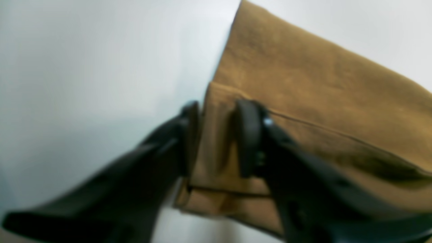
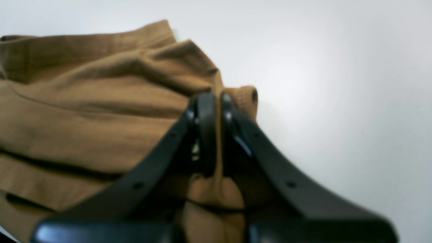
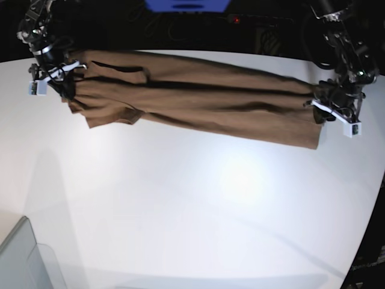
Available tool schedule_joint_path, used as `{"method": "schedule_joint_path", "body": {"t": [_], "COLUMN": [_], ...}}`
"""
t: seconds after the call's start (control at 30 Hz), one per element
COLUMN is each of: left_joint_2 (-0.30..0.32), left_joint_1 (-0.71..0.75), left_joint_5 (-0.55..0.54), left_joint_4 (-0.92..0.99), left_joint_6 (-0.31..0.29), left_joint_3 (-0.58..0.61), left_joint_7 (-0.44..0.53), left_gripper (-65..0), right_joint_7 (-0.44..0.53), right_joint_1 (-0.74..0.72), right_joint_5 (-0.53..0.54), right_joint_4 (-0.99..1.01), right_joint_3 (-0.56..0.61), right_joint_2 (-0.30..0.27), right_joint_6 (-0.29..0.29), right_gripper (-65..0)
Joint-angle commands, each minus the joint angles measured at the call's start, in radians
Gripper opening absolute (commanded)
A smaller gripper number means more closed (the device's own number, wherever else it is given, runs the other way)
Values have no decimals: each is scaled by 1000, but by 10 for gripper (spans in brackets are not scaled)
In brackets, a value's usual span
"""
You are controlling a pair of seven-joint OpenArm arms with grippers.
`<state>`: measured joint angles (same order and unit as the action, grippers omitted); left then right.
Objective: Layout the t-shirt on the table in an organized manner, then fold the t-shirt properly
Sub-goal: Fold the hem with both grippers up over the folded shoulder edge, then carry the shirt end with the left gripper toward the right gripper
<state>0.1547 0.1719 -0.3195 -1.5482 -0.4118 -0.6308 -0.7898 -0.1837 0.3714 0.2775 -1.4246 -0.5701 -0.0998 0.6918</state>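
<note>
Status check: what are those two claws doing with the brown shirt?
Right gripper shut on t-shirt. Left gripper parted around its edge. Shirt stretched long across table.

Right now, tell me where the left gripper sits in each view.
Left wrist: left gripper low centre, jaws parted around the t-shirt edge.
Right wrist: not in it; only the right gripper shows.
Base: left gripper at the right edge, at the shirt's end.
Shared landmark: the tan t-shirt on the white table.
</note>
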Motion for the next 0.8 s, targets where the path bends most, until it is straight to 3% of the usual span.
{"method": "schedule_joint_path", "body": {"t": [0.0,0.13,0.27,0.77], "left_joint_2": [15,16,16,15], "left_joint_1": [-5,8,5,-45], "left_joint_5": [-13,-13,-13,-11], "left_joint_4": [-25,-27,-13,159], "left_joint_6": [0,0,0,0], "left_joint_3": [-5,-5,-5,2], "left_joint_7": [16,22,25,27], "left_gripper": [-359,-265,-229,-243], "right_joint_7": [6,6,6,6], "right_joint_1": [1,1,-1,-24], "right_joint_5": [6,6,6,4], "right_joint_4": [-9,-12,-14,-14], "right_joint_3": [-3,-3,-3,-3], "right_joint_2": [-13,-13,-13,-13], "right_joint_6": [6,6,6,6], "right_gripper": [-650,-650,-650,-650]}}
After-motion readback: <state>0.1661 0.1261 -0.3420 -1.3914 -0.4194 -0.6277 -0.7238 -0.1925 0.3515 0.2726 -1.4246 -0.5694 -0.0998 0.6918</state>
